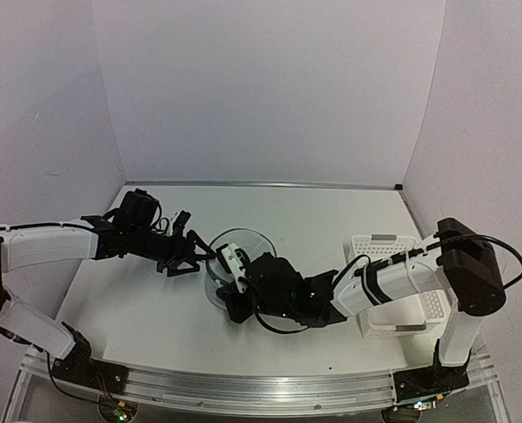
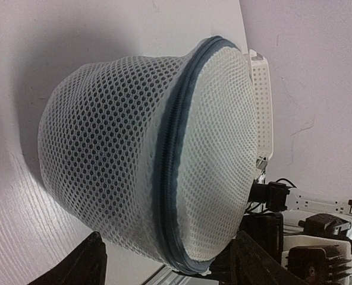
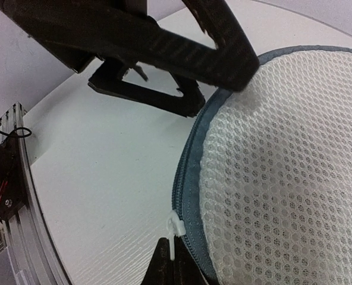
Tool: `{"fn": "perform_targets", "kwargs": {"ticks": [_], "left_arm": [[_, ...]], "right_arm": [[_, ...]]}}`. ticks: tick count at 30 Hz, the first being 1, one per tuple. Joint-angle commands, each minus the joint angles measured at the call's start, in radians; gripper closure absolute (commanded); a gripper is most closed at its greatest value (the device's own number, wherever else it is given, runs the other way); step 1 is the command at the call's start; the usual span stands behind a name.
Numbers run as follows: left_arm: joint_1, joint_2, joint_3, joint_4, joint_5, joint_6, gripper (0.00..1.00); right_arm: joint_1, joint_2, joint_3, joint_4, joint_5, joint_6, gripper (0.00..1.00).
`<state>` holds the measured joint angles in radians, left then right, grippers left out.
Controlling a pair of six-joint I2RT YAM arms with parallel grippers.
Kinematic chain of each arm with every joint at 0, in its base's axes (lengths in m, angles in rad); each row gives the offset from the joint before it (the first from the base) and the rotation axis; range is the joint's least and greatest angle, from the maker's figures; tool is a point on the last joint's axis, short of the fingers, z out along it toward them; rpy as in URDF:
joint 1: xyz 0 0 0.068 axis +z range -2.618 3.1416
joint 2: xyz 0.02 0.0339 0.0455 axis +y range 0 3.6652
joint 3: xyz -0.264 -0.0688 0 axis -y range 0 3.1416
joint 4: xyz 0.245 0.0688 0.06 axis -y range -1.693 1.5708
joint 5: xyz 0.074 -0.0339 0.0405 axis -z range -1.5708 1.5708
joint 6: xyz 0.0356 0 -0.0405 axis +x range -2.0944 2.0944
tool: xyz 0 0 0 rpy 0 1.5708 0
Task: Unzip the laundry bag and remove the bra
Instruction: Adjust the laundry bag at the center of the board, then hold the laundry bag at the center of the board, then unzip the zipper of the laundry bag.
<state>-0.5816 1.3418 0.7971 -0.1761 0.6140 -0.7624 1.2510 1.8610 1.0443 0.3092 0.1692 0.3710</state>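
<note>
Laundry bag (image 2: pixel 134 160) stands upright on table (image 1: pixel 146 300), between grippers. Left gripper (image 1: pixel 193 256) spread wide at bag's side. Right gripper (image 3: pixel 171 264) looks pinched on white zipper pull (image 3: pixel 175 228). Expect light, soft mesh that skids. Brace at stiffer rim while you draw pull. Bra (image 2: pixel 96 154): only dark tint through mesh.

Your top external camera looks down from above and behind the 2 arm bases toward the back wall, far enough to take in the whole table (image 1: pixel 155 300). Your left wrist camera sits close beside the laundry bag (image 2: pixel 134 154), with the left gripper (image 2: pixel 167 261) spread at the frame's bottom edge. Your right wrist camera is nearer still, over the lid (image 3: pixel 283 178), with the right gripper (image 3: pixel 173 264) pinched on the zipper pull (image 3: pixel 175 228). All 3 views share the bag, and each wrist view catches the other arm.
</note>
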Motion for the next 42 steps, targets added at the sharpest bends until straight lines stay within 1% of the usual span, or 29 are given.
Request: {"fn": "perform_targets", "kwargs": {"ticks": [1, 4, 6, 11, 15, 16, 17, 25, 33, 42], "left_arm": [[-0.015, 0.043, 0.051, 0.070, 0.028, -0.015, 0.29], [-0.020, 0.068, 0.055, 0.073, 0.023, -0.020, 0.31], [-0.021, 0.084, 0.059, 0.076, 0.023, -0.024, 0.38], [-0.026, 0.097, 0.067, 0.088, 0.025, -0.030, 0.72], [-0.026, 0.098, 0.066, 0.090, 0.020, -0.032, 0.91], [-0.026, 0.100, 0.068, 0.090, 0.020, -0.032, 0.97], [-0.026, 0.101, 0.069, 0.090, 0.021, -0.032, 1.00], [-0.026, 0.096, 0.069, 0.090, 0.023, -0.025, 1.00], [-0.027, 0.092, 0.063, 0.093, 0.038, -0.014, 1.00], [-0.035, 0.079, 0.069, 0.093, 0.065, 0.016, 1.00]], "right_arm": [[0.004, -0.010, 0.013, 0.028, -0.007, -0.006, 1.00], [0.004, -0.017, 0.006, 0.028, -0.006, -0.007, 1.00], [0.004, -0.017, 0.003, 0.028, -0.009, -0.008, 1.00], [0.004, -0.024, -0.008, 0.028, -0.009, -0.003, 1.00], [0.005, -0.037, -0.020, 0.025, -0.018, 0.004, 1.00], [0.004, -0.042, -0.024, 0.025, -0.022, 0.007, 1.00], [0.004, -0.046, -0.029, 0.025, -0.023, 0.010, 1.00], [0.004, -0.101, -0.118, 0.025, 0.010, 0.046, 1.00], [0.000, -0.208, -0.251, 0.027, 0.086, 0.072, 1.00], [-0.084, -0.310, -0.360, 0.020, 0.102, 0.074, 1.00]]}}
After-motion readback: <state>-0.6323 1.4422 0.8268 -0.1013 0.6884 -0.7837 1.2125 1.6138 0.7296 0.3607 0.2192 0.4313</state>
